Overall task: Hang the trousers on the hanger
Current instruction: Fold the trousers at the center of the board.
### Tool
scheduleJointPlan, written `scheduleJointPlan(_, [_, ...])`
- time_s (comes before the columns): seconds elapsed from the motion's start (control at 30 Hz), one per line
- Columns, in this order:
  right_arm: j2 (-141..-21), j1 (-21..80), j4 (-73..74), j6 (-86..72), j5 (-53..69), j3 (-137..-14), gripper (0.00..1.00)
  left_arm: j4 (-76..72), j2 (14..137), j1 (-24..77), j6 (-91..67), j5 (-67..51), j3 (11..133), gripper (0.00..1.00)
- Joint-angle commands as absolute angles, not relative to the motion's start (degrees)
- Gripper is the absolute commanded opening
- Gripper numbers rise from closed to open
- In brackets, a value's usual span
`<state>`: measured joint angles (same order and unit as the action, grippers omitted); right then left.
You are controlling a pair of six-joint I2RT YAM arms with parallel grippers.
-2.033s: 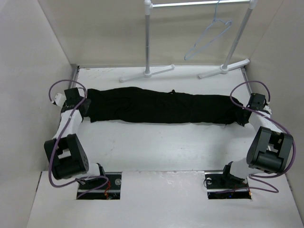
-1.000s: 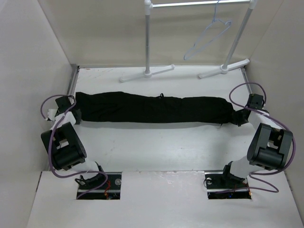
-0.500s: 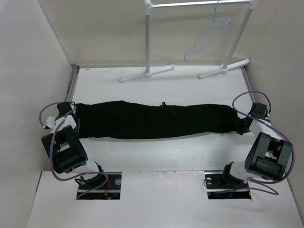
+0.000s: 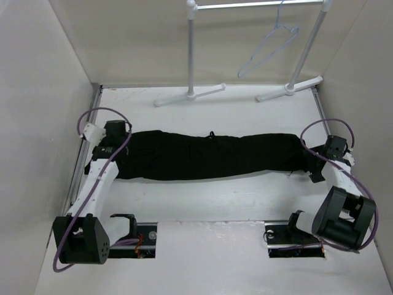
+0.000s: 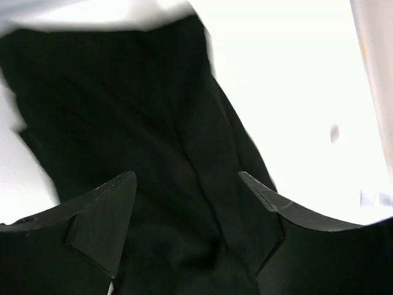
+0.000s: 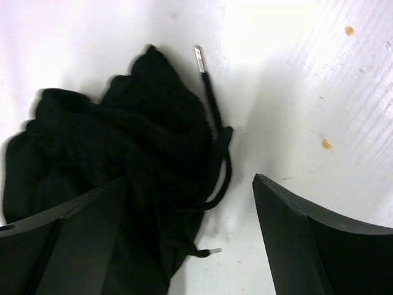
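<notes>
The trousers (image 4: 209, 157) lie on the white table (image 4: 209, 209) as one long, narrow dark band running from one arm to the other, and each arm has its gripper over one end. The left gripper (image 5: 187, 178) has its jaws spread wide. Black cloth fills the gap between them and runs on ahead of the tips, with bare table showing ahead and off to both sides of the cloth. I cannot tell whether the tips touch the fabric. The right gripper (image 6: 189, 179) is likewise spread and pinches nothing. The bunched waist end sits ahead of the jaws and mostly toward the left-hand finger, while its drawstring (image 6: 216, 123) trails across the middle of the gap, one metal-tipped end lying ahead of the jaws and the other close in between them. The hanger (image 4: 270, 52) hangs by its hook from the rail of the garment rack (image 4: 191, 49), well beyond both sets of jaws and nearer the right arm, with nothing on it. I judge that the step in hand is the arranging of the garment, whose waist end still needs straightening, and that the hanging itself is not begun. Once that is done, one arm would need to bring the hanger within reach or steady it. The other would need to close on the band and feed it over the lower bar, taking care that the loose drawstring does not snag.
</notes>
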<state>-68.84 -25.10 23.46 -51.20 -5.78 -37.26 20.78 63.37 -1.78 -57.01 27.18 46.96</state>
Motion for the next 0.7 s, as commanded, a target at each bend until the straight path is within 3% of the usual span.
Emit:
scheduleJointPlan(0.0, [-73.80, -25.71, 20.84, -50.28, -4.59, -39.36, 0.90, 22.07, 62.23, 6.61, -56.69, 29.79, 46.32, 0.63])
scheduleJointPlan(0.1, [-79.53, -25.10, 19.17, -52.11, -2.90, -42.44, 0.87, 20.31, 61.44, 12.86, -56.43, 29.88, 44.30, 0.63])
scheduleJointPlan(0.17, [-81.73, -24.13, 17.59, -53.96, -2.73, -43.50, 0.75, 20.21, 60.74, 15.32, -56.43, 29.88, 43.68, 0.62])
scheduleJointPlan(0.2, [-82.87, -23.61, 17.06, -54.57, -2.55, -44.03, 0.66, 20.65, 60.30, 16.38, -56.25, 30.06, 43.68, 0.62])
scheduleJointPlan(0.3, [-85.17, -23.51, 17.40, -56.42, -2.98, -45.17, 0.21, 21.35, 58.19, 17.36, -55.55, 30.59, 43.42, 0.62])
scheduleJointPlan(0.33, [-83.60, -23.60, 17.92, -56.69, -3.77, -45.18, 0.13, 21.79, 57.49, 17.10, -55.02, 30.50, 43.68, 0.62])
scheduleJointPlan(0.5, [-70.77, -25.17, 26.34, -53.01, -15.98, -50.96, 0.09, 25.04, 56.69, 21.30, -53.79, 30.32, 46.49, 0.62])
scheduleJointPlan(0.67, [-60.48, -29.93, 31.37, -49.76, -16.09, -60.97, 0.10, 27.50, 58.79, 29.56, -54.49, 31.64, 50.09, 0.62])
